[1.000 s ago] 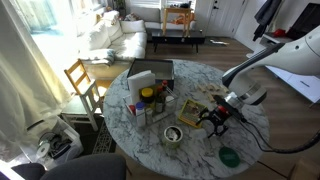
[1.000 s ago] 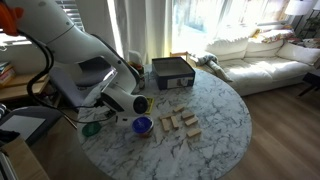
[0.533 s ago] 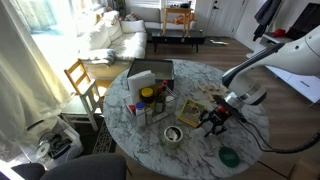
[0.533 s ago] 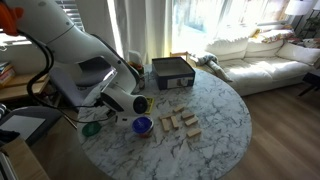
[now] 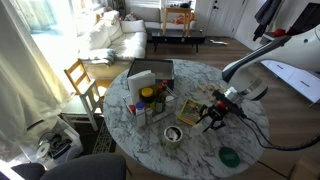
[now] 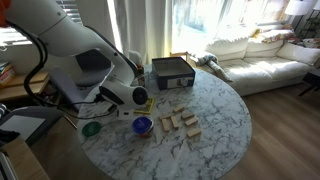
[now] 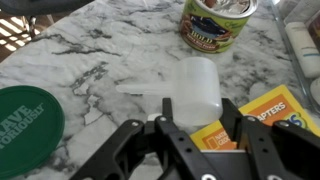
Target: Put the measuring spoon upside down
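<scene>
The black 2-fingered Robotiq gripper (image 7: pixel 200 132) hung low over the table with its fingers partly closed and something between them. Between the fingertips was the small round translucent white plastic measuring spoon (image 7: pixel 196 88). It had a pale tone in the wrist view, and its short handle pointed toward the flat green round disc (image 7: pixel 25 125). In an exterior view it showed as a pale spot (image 6: pixel 142 125) against the white marble table (image 7: pixel 90 50), close to the arm. Whether its bowl faced up or down could not be told. A yellow and orange book (image 7: pixel 268 112) lay just beside the spoon, and the round green-labelled metal tin (image 7: pixel 216 22) stood farther off.

The spoon looked light and smooth. A finger meeting its rim off-centre would probably push or flick it away rather than grip it. 1 finger could also snag the book's edge and drag it along. Let go too high after turning, the spoon might roll back over.

Compared with 1 second earlier, the disc lay where it had been. The arm had shifted only slightly in both exterior views, with the gripper over nearly the same spot.
</scene>
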Action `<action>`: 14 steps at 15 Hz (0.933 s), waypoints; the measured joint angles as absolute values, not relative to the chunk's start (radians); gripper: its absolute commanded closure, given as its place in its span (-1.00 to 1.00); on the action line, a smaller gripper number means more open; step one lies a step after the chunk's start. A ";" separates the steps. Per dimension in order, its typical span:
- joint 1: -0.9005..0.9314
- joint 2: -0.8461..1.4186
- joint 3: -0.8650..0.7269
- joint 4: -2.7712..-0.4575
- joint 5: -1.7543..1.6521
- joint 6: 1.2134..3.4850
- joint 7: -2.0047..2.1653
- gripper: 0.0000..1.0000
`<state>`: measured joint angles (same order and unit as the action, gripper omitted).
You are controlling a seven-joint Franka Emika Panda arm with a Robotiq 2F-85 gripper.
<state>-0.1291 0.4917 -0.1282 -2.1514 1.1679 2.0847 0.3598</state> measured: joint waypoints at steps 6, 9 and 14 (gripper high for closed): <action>-0.015 0.369 -0.141 -2.192 0.909 2.287 0.527 0.50; 0.046 0.337 -0.140 -2.229 0.741 2.387 0.640 0.50; 0.103 0.296 -0.148 -2.300 0.373 2.510 0.882 0.50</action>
